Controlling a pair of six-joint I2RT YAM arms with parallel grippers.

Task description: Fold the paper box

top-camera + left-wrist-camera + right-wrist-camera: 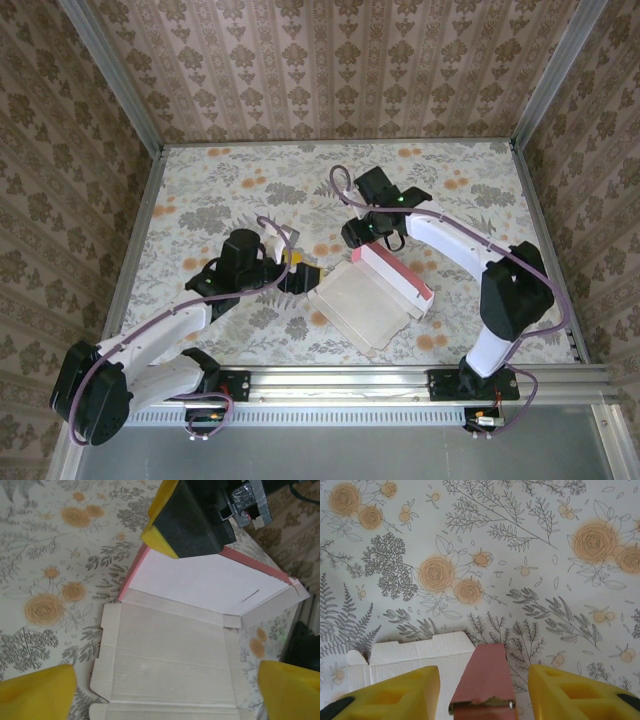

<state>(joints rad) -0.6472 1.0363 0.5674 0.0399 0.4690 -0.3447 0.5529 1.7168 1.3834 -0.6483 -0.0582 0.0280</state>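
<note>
Partly folded paper box (365, 305), pale inside up, pink wall seemingly upright.

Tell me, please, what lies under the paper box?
The floral table shows all around the box; whatever lies directly beneath is covered by the box itself.

Paper box (365, 305) shows salmon-pink outside, pale whitish-grey inside. Table (220, 190) wears white with orange roses and grey ferns. Walls (330, 70) carry brown damask stripes. Fingertips (580, 695) are bright yellow.
</note>
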